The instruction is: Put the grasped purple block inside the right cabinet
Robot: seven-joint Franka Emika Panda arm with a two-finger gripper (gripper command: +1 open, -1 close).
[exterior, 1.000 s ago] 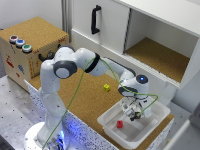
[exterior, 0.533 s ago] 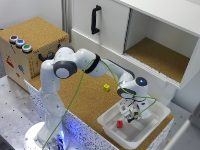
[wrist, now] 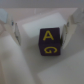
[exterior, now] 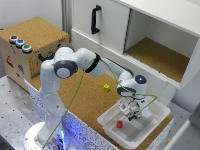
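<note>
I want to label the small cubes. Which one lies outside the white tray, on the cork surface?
The yellow cube. It sits alone on the cork, while the red cube lies inside the white tray, and the purple block is at the gripper.

A white Franka arm (exterior: 75, 67) reaches out over a shallow white plastic tray (exterior: 157, 112), its gripper (exterior: 132, 113) hanging low inside it near a small red cube (exterior: 120, 124). A small yellow cube (exterior: 106, 87) lies on the cork tabletop (exterior: 85, 100). Behind stands the open white-walled cabinet compartment with a cork-brown floor (exterior: 157, 57).
</note>
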